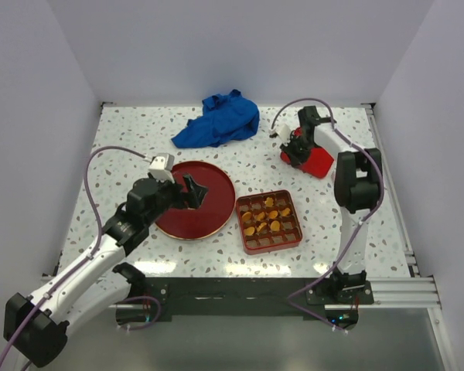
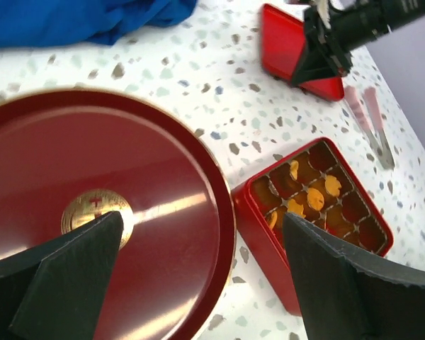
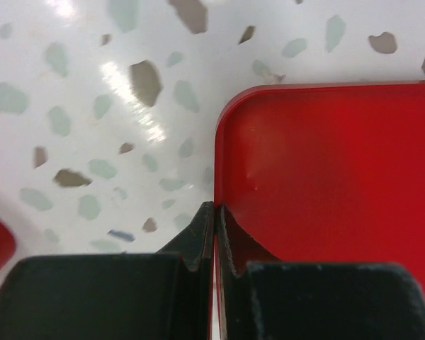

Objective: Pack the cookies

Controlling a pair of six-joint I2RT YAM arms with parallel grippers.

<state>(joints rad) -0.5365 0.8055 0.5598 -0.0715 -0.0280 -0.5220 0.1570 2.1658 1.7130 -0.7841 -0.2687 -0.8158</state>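
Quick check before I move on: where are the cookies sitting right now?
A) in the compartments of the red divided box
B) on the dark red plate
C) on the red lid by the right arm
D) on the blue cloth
A: the cookies lie in the compartments of the red box; the plate holds only its gold emblem, and the red lid shows none.

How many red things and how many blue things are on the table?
Red: 3 (round plate, cookie box, lid)
Blue: 1 (cloth)
Total: 4
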